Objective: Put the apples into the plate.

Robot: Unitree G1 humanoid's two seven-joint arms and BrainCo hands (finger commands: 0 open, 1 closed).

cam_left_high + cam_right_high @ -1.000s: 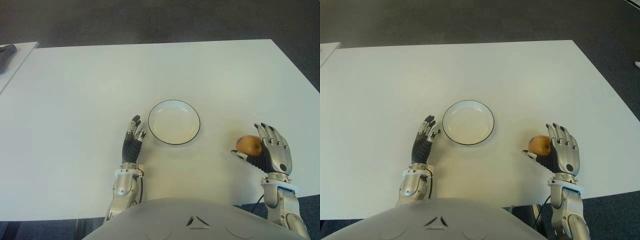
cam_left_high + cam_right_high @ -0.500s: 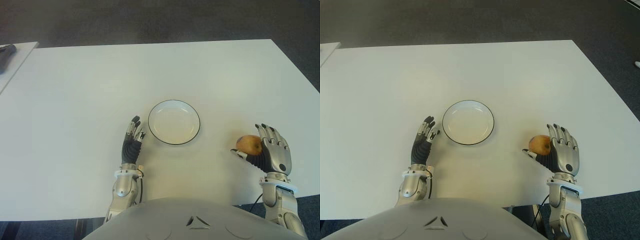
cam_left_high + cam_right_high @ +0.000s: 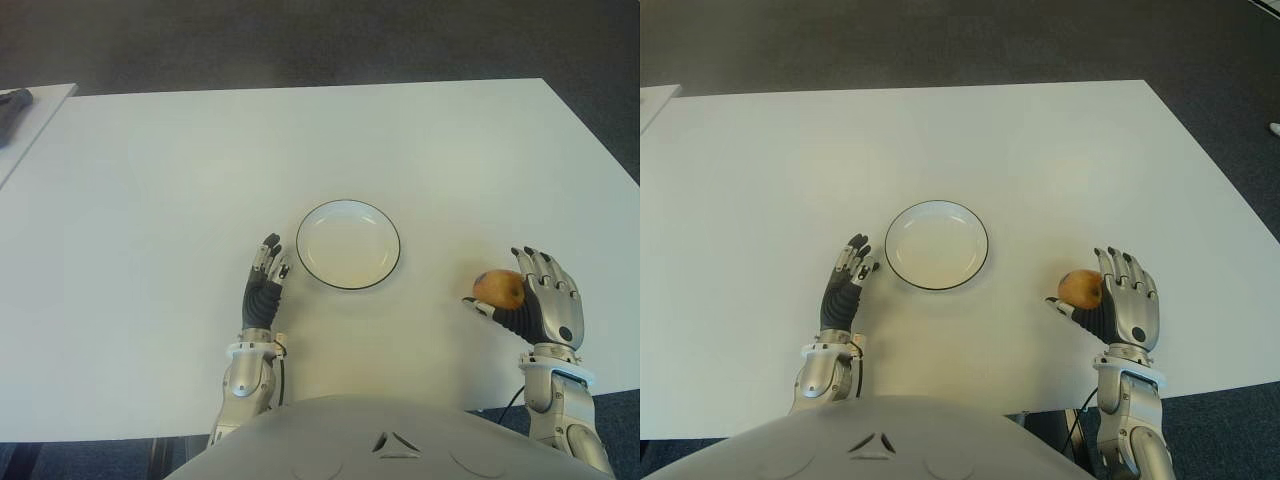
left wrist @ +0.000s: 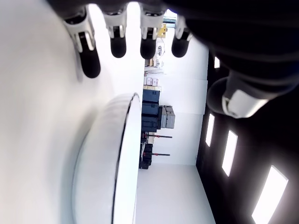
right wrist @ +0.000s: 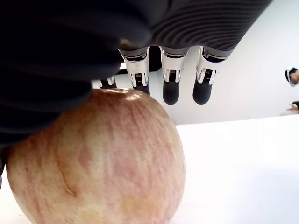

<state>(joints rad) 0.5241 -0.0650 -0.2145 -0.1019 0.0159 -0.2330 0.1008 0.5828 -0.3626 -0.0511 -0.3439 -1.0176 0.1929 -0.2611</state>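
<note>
One yellow-red apple sits on the white table at the front right, to the right of the plate. My right hand stands beside it, palm against the fruit and thumb low on its near side. In the right wrist view the apple fills the space under the palm while the fingers reach straight past it, not curled. The white plate with a dark rim holds nothing. My left hand shows just left of the plate, fingers extended and holding nothing.
A second white surface with a dark object on it adjoins the table at the far left. Dark floor lies beyond the table's far and right edges. The near edge runs close behind both wrists.
My right hand has stayed in place against the apple, which has barely moved. My left hand has barely moved either.
</note>
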